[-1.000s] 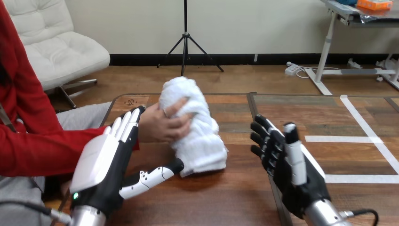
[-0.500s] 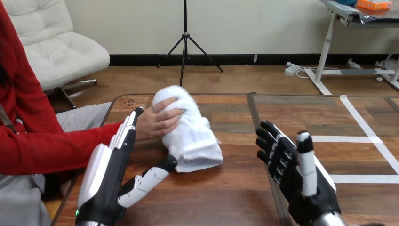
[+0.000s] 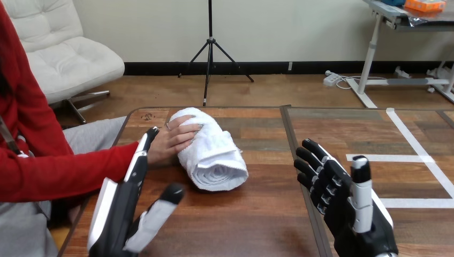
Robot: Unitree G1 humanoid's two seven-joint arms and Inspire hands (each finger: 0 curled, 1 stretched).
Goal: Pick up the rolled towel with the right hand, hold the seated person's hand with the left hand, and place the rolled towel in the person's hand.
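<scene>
Rolled towel (image 3: 211,150) lies on surface (image 3: 257,214), person's hand (image 3: 171,140) over its left side; left hand (image 3: 126,209) just left of it, right hand (image 3: 342,198) well right, both with fingers straight and empty; the roll may unwind if person's hold slackens or left hand bumps it.

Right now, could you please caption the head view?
Person's hand on rolled towel; left robot hand, right robot hand open.

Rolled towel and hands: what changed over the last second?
The person's hand lowered the rolled towel from a raised tilt to lying on the table, shifting toward the view's left. The left hand drew back toward the robot, its thumb now clear of the towel's end. The right hand also pulled back. Unchanged: both robot hands open, person's hand on the towel.
</scene>
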